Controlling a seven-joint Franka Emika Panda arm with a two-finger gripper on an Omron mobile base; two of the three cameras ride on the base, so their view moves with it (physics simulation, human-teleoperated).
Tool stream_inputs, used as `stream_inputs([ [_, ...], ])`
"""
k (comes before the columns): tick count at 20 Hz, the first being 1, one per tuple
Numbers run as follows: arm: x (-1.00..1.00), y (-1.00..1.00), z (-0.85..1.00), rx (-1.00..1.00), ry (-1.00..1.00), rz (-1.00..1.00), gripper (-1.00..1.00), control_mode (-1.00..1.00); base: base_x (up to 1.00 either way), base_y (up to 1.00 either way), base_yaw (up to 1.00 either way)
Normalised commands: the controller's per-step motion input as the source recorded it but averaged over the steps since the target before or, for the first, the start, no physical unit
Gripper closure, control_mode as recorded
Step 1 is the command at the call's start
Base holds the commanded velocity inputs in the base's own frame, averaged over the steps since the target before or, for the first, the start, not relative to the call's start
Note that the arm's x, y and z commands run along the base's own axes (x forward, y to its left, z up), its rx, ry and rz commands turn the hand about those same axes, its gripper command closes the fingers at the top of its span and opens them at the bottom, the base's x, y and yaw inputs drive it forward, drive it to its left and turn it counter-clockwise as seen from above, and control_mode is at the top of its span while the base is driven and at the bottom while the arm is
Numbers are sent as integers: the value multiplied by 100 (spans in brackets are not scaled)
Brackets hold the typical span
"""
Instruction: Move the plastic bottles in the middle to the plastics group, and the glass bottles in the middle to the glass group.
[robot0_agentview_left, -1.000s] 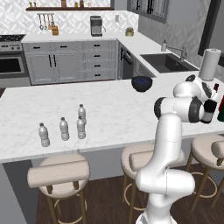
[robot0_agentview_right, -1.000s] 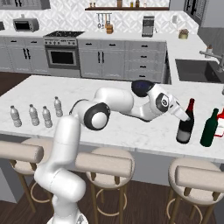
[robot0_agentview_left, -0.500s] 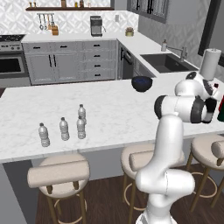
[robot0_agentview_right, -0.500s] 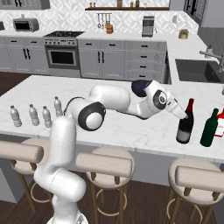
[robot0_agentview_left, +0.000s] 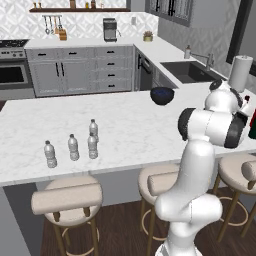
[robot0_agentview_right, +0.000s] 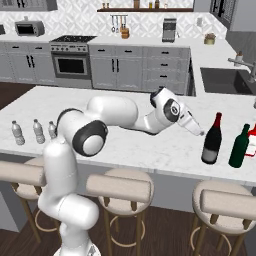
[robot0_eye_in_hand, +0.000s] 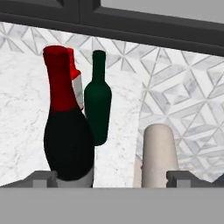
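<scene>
White marble surface (robot0_agentview_left: 130, 125), an island in a grey kitchen: stove and cabinets at the back, sink (robot0_agentview_left: 189, 71) at the right, stools (robot0_agentview_right: 119, 186) along the near edge. Four water bottles (robot0_agentview_left: 73, 147) stand in a cluster at the left end of the surface, one of them just behind the row. Dark blue bowl (robot0_agentview_left: 162, 95) sits near the sink corner. At the right end, dark red bottle (robot0_agentview_right: 212, 139) stands upright, green bottle (robot0_agentview_right: 239, 146) beside it, another red-topped one partly cut off at the edge. Paper-towel roll (robot0_agentview_left: 239, 73) shows in the left base view. Gripper (robot0_agentview_right: 200, 132) hovers just left of the red bottle's neck, jaws apart, gripping nothing. Hand view shows the red bottle (robot0_eye_in_hand: 68, 127) close up, the green one (robot0_eye_in_hand: 98, 105) behind it, and a pale stool end (robot0_eye_in_hand: 159, 155) to the right.
</scene>
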Motion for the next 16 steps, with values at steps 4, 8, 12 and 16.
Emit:
stream_inputs([
  [4, -48, 64, 12, 0, 9, 0, -100, -100, 0, 0, 0],
  [8, -43, 64, 12, 0, 19, 5, -100, -100, 0, 0, 0],
  [12, -44, 78, 7, -4, 5, 19, -100, -100, 0, 0, 0],
  [16, -47, 79, 8, -7, 0, 24, -100, -100, 0, 0, 0],
])
